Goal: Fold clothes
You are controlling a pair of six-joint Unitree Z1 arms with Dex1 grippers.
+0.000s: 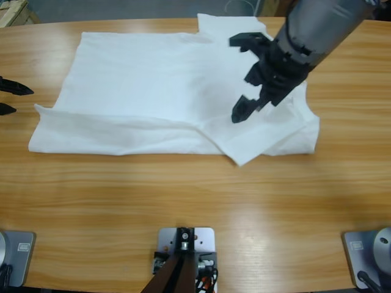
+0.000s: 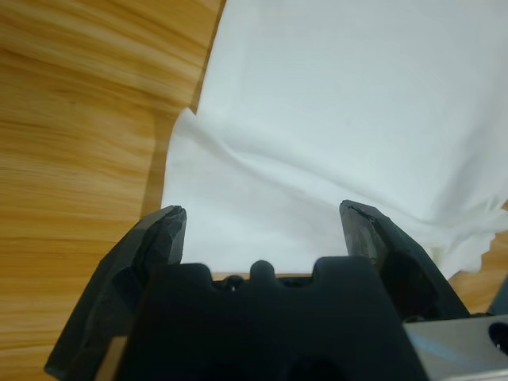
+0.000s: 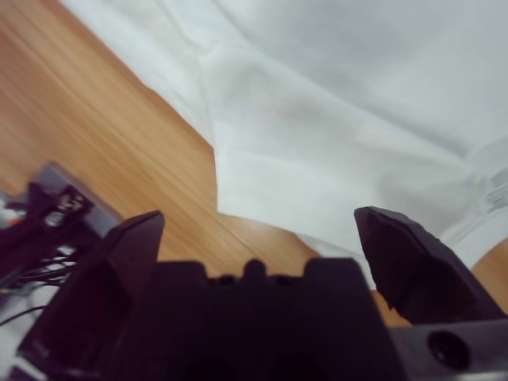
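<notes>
The clothes are one white T-shirt (image 1: 153, 91), spread flat across the far half of the wooden table (image 1: 183, 201). A strip along its near edge is folded over, ending in a pointed corner at the front right. My right gripper (image 1: 235, 79) hangs open just above the shirt's right part, with nothing between its jaws. In the right wrist view the gripper (image 3: 260, 221) looks down on the shirt (image 3: 333, 119) and that folded corner. My left gripper (image 1: 23, 101) is open at the table's left edge, just clear of the shirt's left end. The left wrist view has the gripper (image 2: 262, 214) facing the shirt's (image 2: 341, 119) rumpled corner.
Bare wood runs along the whole near half of the table and to the left of the shirt. A sleeve flap (image 1: 232, 24) lies at the shirt's far edge, close to the table's back rim.
</notes>
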